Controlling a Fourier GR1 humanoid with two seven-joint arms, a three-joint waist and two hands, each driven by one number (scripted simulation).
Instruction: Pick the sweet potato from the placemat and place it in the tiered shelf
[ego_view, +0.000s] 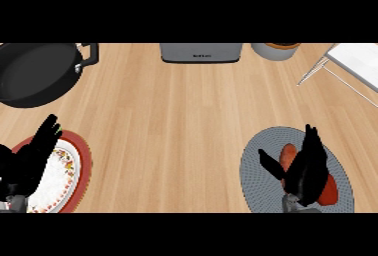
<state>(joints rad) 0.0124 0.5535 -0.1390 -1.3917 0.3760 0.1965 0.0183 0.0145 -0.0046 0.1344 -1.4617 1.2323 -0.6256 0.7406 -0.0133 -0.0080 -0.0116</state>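
Right hand (304, 167) over sweet potato (289, 151)

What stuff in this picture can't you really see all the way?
- Sweet potato, head view: its middle is hidden under the right hand.
- Shelf: cut off by the right edge; its top tier only partly shows.
- Pot: cut off at the left edge.
- Plate: partly covered by the left hand.
- Grey box and cup: cut off at the top.
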